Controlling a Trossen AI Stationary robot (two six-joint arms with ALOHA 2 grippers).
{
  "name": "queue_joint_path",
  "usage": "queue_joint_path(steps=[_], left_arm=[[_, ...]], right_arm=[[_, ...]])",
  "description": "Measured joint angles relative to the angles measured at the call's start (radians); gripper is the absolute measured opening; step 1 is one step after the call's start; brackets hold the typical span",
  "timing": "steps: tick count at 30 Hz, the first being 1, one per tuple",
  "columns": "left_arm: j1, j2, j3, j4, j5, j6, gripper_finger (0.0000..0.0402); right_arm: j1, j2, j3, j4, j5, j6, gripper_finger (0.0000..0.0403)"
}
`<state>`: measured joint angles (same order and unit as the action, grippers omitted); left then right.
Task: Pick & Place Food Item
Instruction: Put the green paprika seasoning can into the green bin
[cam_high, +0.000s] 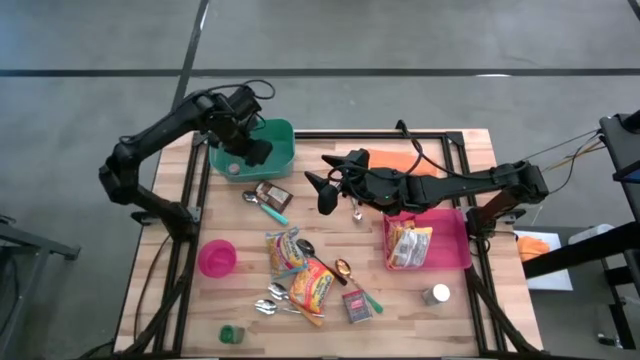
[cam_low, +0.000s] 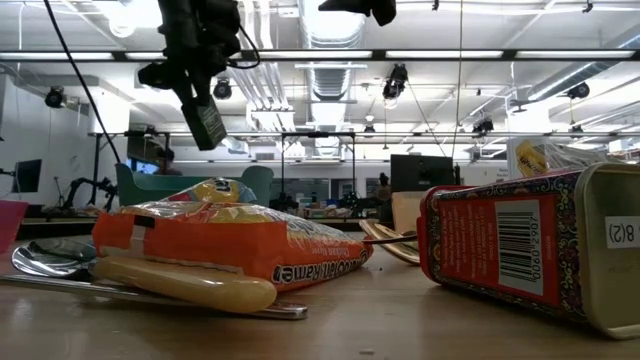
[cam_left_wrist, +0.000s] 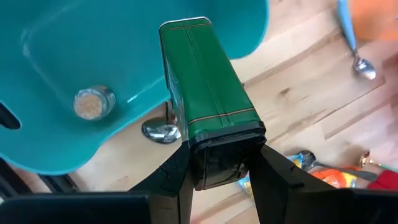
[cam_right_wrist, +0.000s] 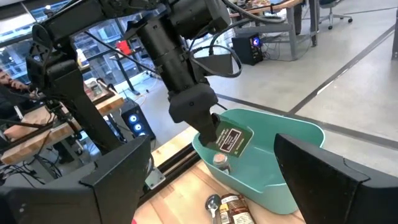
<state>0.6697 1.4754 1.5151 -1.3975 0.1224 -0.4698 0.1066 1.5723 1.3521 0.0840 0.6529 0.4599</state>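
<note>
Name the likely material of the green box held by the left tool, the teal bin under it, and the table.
Green box: likely painted tin, glossy, crisp folded edges. Teal bin: probably moulded plastic, smooth with soft highlights. Table: wood planks, visible grain and seams. Left tool grips the box.

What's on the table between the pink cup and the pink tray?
In the high view, noodle packets and spoons lie between the pink cup and the pink tray.
</note>
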Motion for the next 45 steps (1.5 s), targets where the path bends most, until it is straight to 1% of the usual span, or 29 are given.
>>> queue_joint_path(steps=[6,14,17,19,22,29,35,41,45], left_arm=[[0.016,0.001,-0.009,0.0,-0.009,-0.005,0.0112],[0.047,0.001,-0.009,0.012,-0.032,-0.068,0.0112],[0.065,0.001,-0.01,0.019,-0.039,-0.18,0.0112],[0.071,0.001,-0.017,0.036,-0.063,-0.251,0.0112],[0.072,0.001,-0.033,0.096,-0.094,-0.332,0.0112],[0.072,0.001,-0.05,0.109,-0.108,-0.469,0.0112],[0.074,0.0,-0.05,0.107,-0.108,-0.481,0.0112],[0.122,0.005,-0.05,0.116,-0.106,-0.505,0.0112],[0.164,0.037,-0.05,0.115,-0.058,-0.507,0.0112]], right_arm=[[0.0,0.0,0.0,0.0,0.0,0.0,0.0335],[0.0,0.0,0.0,0.0,0.0,0.0,0.0335],[0.0,0.0,0.0,0.0,0.0,0.0,0.0335],[0.0,0.0,0.0,0.0,0.0,0.0,0.0335],[0.0,0.0,0.0,0.0,0.0,0.0,0.0335],[0.0,0.0,0.0,0.0,0.0,0.0,0.0335],[0.0,0.0,0.0,0.0,0.0,0.0,0.0335],[0.0,0.0,0.0,0.0,0.0,0.0,0.0335],[0.0,0.0,0.0,0.0,0.0,0.0,0.0335]])
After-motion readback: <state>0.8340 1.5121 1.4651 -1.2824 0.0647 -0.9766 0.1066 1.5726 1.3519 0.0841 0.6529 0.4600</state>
